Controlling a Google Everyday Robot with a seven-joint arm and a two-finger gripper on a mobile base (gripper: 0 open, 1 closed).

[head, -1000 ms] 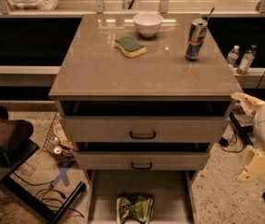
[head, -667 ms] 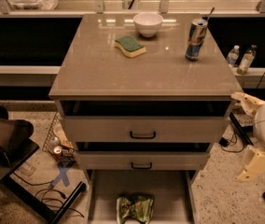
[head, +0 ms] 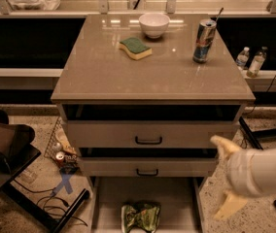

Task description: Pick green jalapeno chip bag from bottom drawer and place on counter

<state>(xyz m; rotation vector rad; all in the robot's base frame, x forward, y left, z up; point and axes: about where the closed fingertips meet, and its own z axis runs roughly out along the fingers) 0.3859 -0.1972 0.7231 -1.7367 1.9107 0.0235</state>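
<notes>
Green jalapeno chip bag (head: pixel 140 216): location? (M.)

Entry: crumpled, lying on the floor of the bottom drawer (head: pixel 110 198), roughly midway between the side walls, at the near end of the floor that is in view. Drawer stands pulled out below the two handled drawers. Nothing touches the bag. (K.)

Gripper? (M.)

Entry: gripper (head: pixel 216 178) at the right side of the cabinet, to the right of the lower handled drawer (head: pixel 177 168) and the right wall of the bottom drawer. Fingers (head: pixel 224 147) spread wide, nothing between them. It sits above and to the right of the bag, apart from it. (K.)

Counter? (M.)

Entry: counter (head: pixel 104 76) carries a white bowl (head: pixel 154 24) at the back, a green-and-yellow sponge (head: pixel 135 47) just in front of it to the left, and a can (head: pixel 204 41) toward the right. The three stand apart from one another. (K.)
</notes>
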